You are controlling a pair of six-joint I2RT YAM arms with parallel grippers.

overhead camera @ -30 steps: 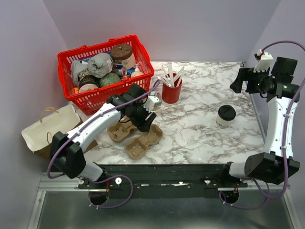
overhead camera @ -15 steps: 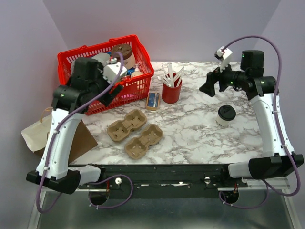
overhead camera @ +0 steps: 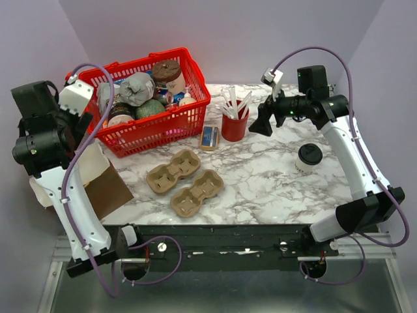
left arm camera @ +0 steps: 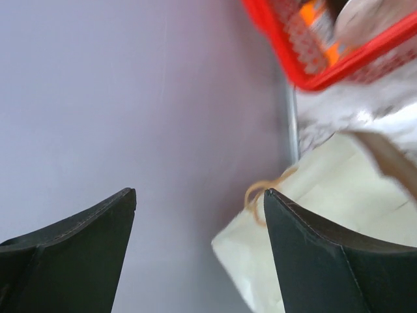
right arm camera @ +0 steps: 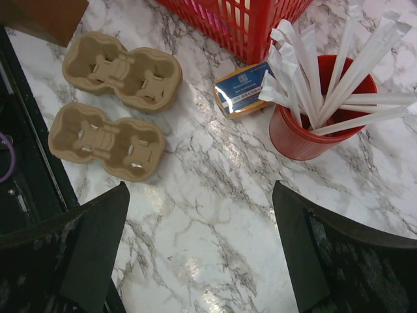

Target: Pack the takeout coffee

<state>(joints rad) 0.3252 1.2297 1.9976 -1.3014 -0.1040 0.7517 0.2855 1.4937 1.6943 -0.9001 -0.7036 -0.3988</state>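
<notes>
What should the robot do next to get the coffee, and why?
Probably swing the right gripper over to the takeout coffee. The gripper hangs open and empty near the red cup, and the coffee stands untouched nearby.

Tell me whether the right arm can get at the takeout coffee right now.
Probably yes: the takeout coffee stands alone on the marble table, on that arm's side, and the right tool is open and empty.
</notes>
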